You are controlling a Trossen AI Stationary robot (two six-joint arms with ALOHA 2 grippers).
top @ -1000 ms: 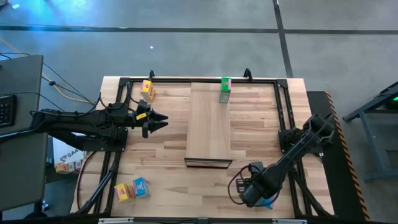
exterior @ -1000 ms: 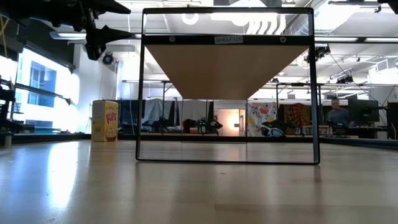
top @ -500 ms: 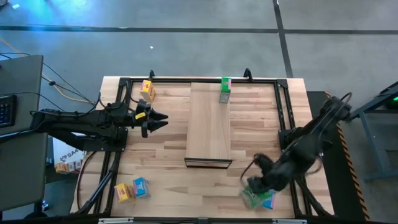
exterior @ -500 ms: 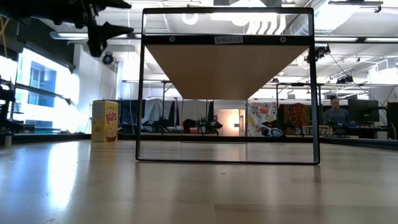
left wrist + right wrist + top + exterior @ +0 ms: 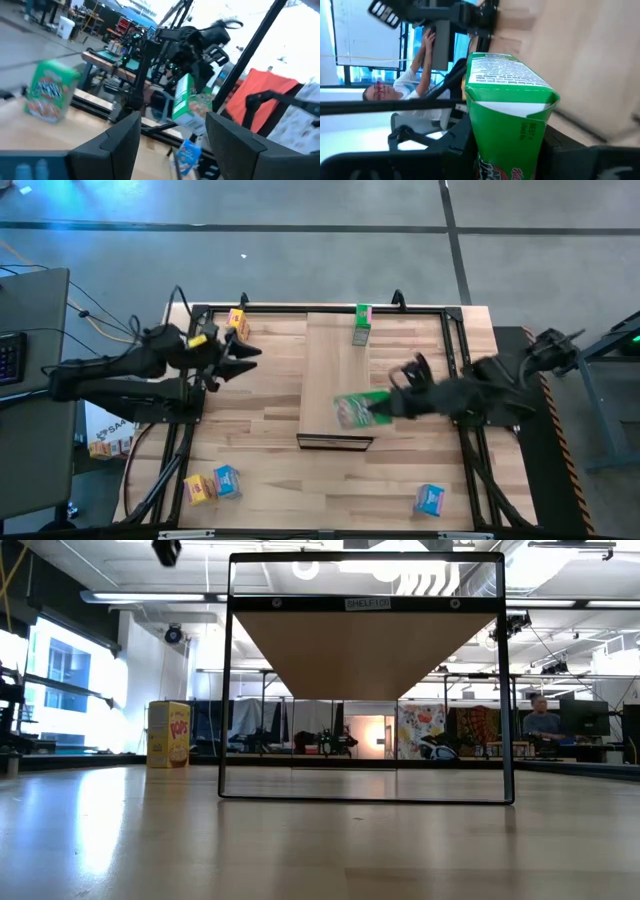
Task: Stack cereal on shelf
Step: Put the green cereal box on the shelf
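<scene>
The right tool (image 5: 385, 406) is clamped on a green cereal box (image 5: 353, 410), carrying it above the shelf (image 5: 337, 350) near its dark front edge; next, I'd say, lower and let go. The left tool (image 5: 240, 356) rises spread and empty beside the shelf

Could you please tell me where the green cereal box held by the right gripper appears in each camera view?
High view: green cereal box in the right gripper, over the shelf near its front end.
Low view: not in it.
Left wrist view: mid-frame, held aloft.
Right wrist view: centre, filling the foreground.
Shared landmark: the shelf.
</scene>
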